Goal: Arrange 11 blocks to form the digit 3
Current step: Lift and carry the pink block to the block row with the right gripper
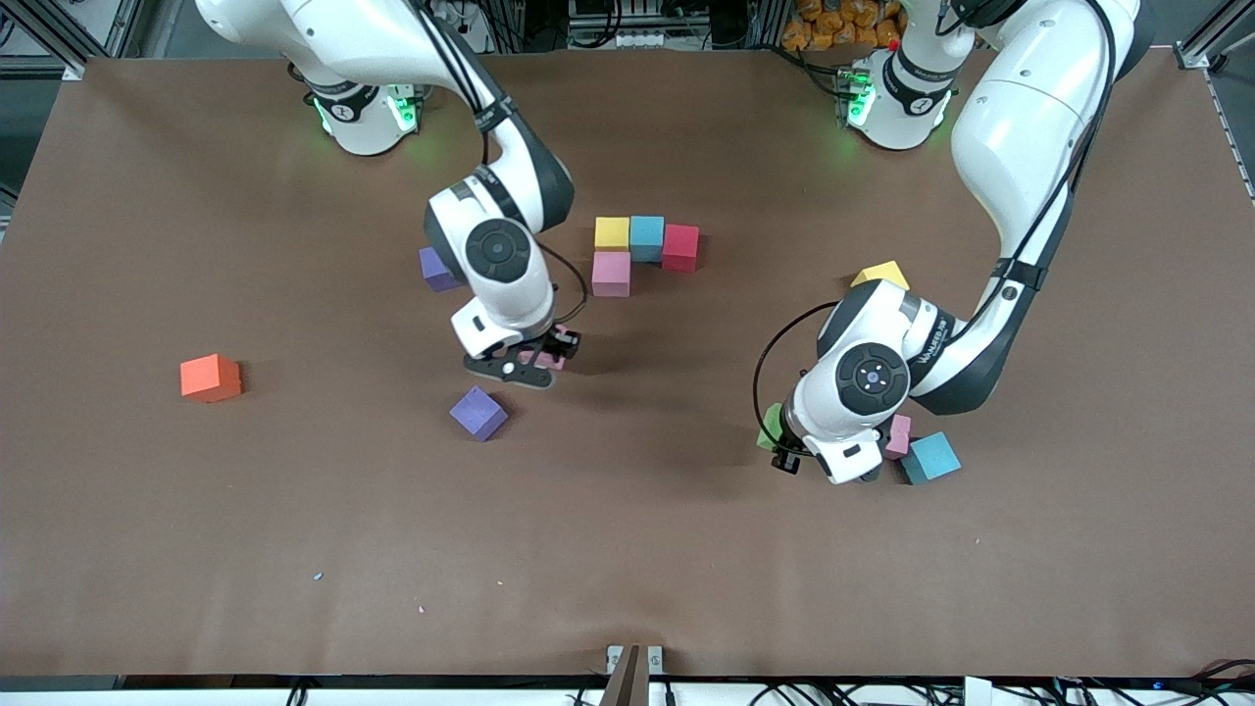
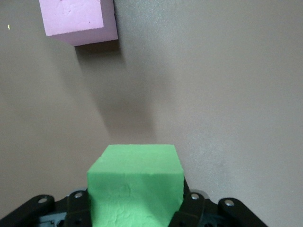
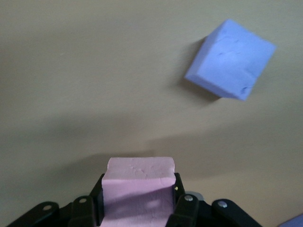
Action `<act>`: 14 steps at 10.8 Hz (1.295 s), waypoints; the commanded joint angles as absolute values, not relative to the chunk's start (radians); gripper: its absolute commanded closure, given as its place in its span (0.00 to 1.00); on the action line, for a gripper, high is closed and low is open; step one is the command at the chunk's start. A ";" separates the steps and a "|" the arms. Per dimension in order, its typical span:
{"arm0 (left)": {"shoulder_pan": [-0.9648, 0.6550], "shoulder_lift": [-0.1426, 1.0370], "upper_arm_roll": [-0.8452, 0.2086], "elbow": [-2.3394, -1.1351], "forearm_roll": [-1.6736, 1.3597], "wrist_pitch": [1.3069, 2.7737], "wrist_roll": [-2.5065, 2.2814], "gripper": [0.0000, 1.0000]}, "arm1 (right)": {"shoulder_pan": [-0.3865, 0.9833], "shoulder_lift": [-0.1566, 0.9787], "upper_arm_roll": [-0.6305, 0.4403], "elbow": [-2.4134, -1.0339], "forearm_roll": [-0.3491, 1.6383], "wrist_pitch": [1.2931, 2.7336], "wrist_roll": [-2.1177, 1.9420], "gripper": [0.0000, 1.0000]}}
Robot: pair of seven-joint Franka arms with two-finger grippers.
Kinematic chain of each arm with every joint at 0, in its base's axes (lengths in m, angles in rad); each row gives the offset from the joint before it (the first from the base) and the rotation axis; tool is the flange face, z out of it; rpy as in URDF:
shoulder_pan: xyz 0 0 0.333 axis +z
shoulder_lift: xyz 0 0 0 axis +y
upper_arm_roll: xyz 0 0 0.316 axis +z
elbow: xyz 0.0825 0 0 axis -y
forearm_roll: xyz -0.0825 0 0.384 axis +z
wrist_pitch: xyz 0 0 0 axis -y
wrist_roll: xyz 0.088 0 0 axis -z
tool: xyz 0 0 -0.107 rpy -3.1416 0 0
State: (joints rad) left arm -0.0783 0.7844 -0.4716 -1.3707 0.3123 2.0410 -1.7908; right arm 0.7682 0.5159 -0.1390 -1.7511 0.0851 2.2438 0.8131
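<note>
My right gripper (image 1: 545, 359) is clamped on a pink block (image 3: 137, 189), my left gripper (image 1: 784, 446) on a green block (image 2: 135, 187). Four blocks (image 1: 642, 247) start the digit mid-table; I judge the pink one extends it next.

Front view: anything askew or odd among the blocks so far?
One: the red block ending the yellow and light blue row sits slightly nearer the camera, out of line. The loose blocks lie turned at angles, as expected; nothing is damaged.

Twelve blocks (image 1: 611, 232) show: three pink, two each yellow, light blue, purple, one red, orange, seemingly one green.
</note>
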 commanded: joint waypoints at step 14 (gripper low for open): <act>-0.084 0.773 -0.466 -1.381 0.293 2.029 -1.804 0.90 | 0.834 0.649 -0.068 -1.672 0.080 2.307 0.785 1.00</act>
State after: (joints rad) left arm -0.0795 0.7846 -0.4716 -1.3726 0.3123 2.0409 -1.7908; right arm 0.8306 0.6608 -0.0818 -1.6430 0.0837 2.2866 0.7936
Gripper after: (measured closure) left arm 0.401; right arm 0.441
